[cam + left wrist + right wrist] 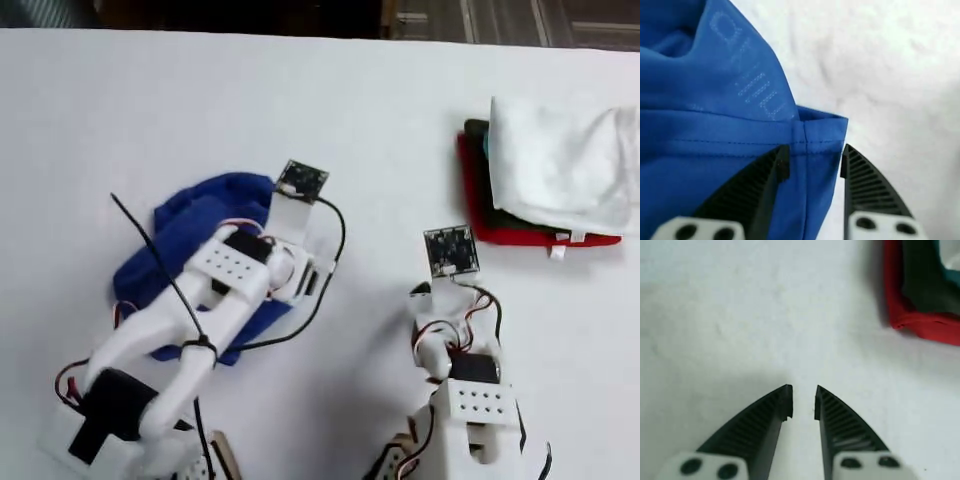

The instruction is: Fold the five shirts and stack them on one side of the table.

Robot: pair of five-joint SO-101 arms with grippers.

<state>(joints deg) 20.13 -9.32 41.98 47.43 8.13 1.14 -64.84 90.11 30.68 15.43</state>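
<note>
Left gripper (pixel 812 161): black ribbed jaws released and standing apart, one on each side of the stitched hem of the blue shirt (pixel 715 130). Fabric lies between the jaws, but they are not pressed on it. One jaw sits over blue cloth, the other over the shirt's corner edge, next to bare table (pixel 890 60).

Right gripper (pixel 802 401): jaws parted by a narrow gap with nothing between them, poised over bare white table. It is near the stack but not touching it.

Blue shirt, high view (pixel 185 225): a rumpled heap on the left half of the table, partly covered by the left arm (pixel 190 320), whose wrist end lies across the shirt's right side. Not folded.

Stack, right side of the table near the edge:
- white shirt (pixel 560 165) on top, folded, lying slightly askew and overhanging the layers beneath toward the right
- dark shirt (pixel 922 275) beneath it, showing along the stack's left side
- teal shirt (pixel 951 276), only a sliver showing at the edge; its place among the layers cannot be told
- red shirt (pixel 920 322) at the bottom, its folded edge jutting out on the side toward the arms

Right arm (pixel 465 385) stands at the near edge, well apart from the blue shirt.
</note>
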